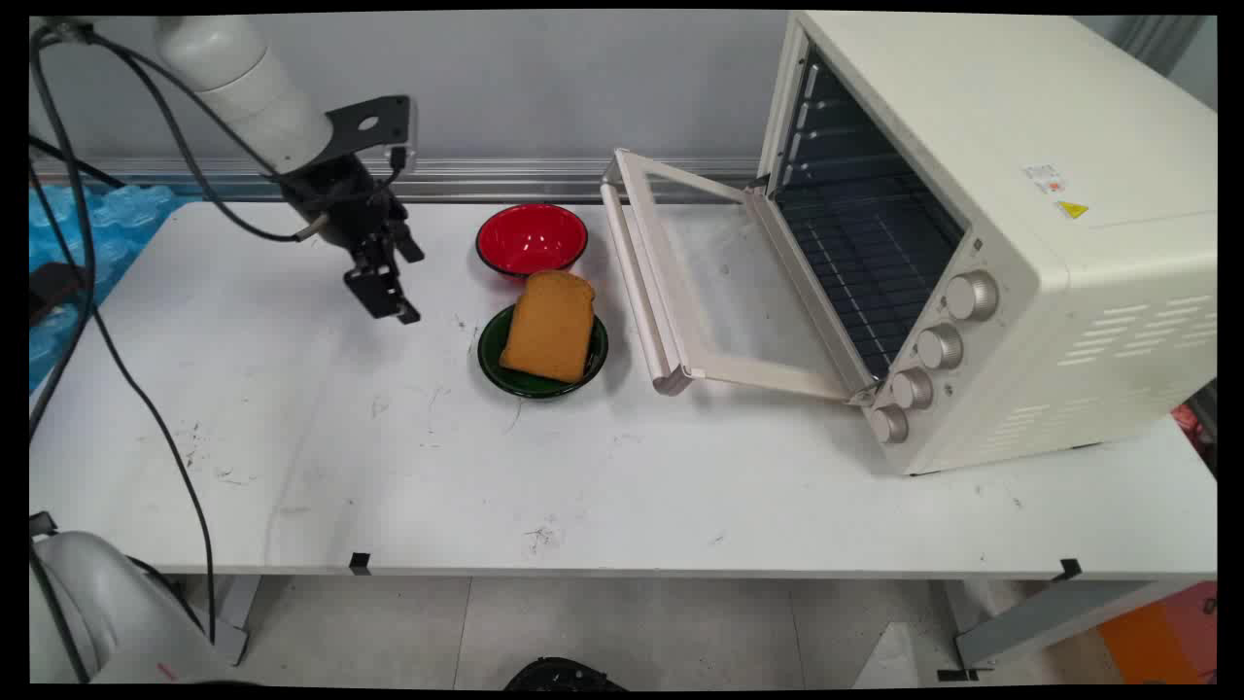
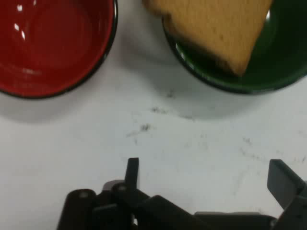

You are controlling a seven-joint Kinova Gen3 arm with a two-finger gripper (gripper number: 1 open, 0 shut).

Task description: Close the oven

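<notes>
My black gripper (image 1: 403,287) hangs just above the white table (image 1: 389,467), left of two bowls. In the hand view the gripper (image 2: 207,178) is open, and only bare table lies between its fingers (image 2: 133,171). A slice of brown bread (image 1: 550,326) leans in a dark green bowl (image 1: 489,352), a short way to the gripper's right. Behind that bowl stands a red bowl (image 1: 532,238), which is empty. The hand view shows the red bowl (image 2: 48,43) at upper left and the bread (image 2: 216,24) in the green bowl (image 2: 268,76) at upper right.
A cream toaster oven (image 1: 1050,253) stands at the right with its glass door (image 1: 680,282) folded down toward the bowls, and its wire rack is bare. Blue bubble wrap (image 1: 87,214) lies past the table's left edge. Black cables hang from the arm at left.
</notes>
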